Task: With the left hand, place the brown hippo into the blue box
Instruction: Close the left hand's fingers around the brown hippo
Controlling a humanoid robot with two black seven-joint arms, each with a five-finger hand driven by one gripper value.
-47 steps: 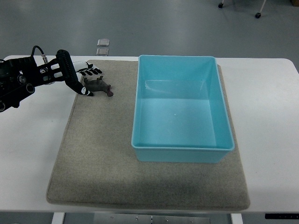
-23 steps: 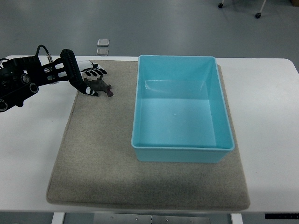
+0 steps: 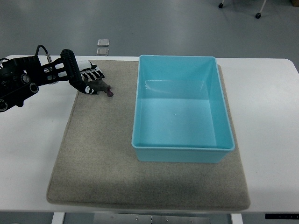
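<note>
The brown hippo [image 3: 101, 87] lies on the grey mat [image 3: 103, 154] at its far left, a little left of the blue box [image 3: 182, 148]. My left hand [image 3: 88, 82] reaches in from the left edge on a black arm and sits at the hippo's left end. Its white-tipped fingers [image 3: 91, 74] curl over the toy from behind and the thumb [image 3: 87, 89] presses in from the front. The hippo still rests on the mat. The blue box stands open and holds nothing. My right arm does not show.
The mat covers most of a white table [image 3: 261, 93]. Two small clear squares [image 3: 103, 46] lie on the floor beyond the far edge. Bare mat stretches in front of the hand and the box.
The left hand's fingers have drawn in from a spread pose and closed around the hippo's left end. The hippo has barely shifted on the mat.
</note>
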